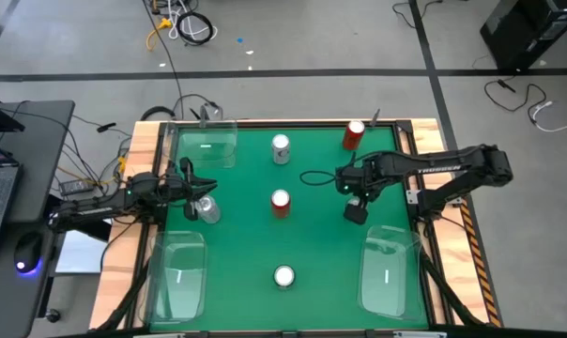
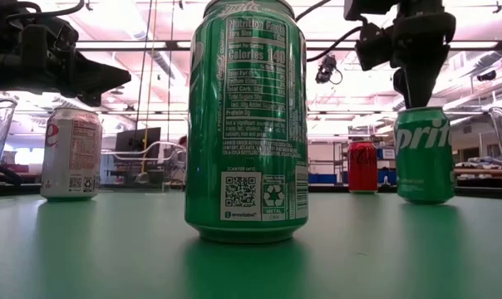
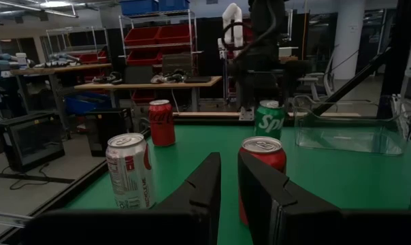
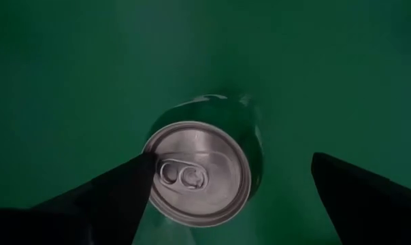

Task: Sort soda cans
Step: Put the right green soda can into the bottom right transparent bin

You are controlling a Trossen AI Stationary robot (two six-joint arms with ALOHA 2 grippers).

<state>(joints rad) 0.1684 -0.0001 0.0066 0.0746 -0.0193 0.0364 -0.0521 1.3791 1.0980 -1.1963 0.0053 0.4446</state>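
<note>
Left gripper [image 1: 191,183] at table's left side, fingers nearly together, nothing between them; silver can [image 1: 207,209] just beside it. Clear bins [image 1: 208,143] at corners of green table [image 1: 312,244]. Down centre: silver can [image 1: 281,148] at back, red can [image 1: 281,202] mid-table, green can [image 1: 283,276] in front. Red can [image 1: 354,134] at back right. Right gripper [image 4: 226,177] above another green can [image 4: 204,170], fingers wide apart, not yet around it, not clamped.

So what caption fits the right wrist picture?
Right gripper hangs open above a green can on the green table.
</note>
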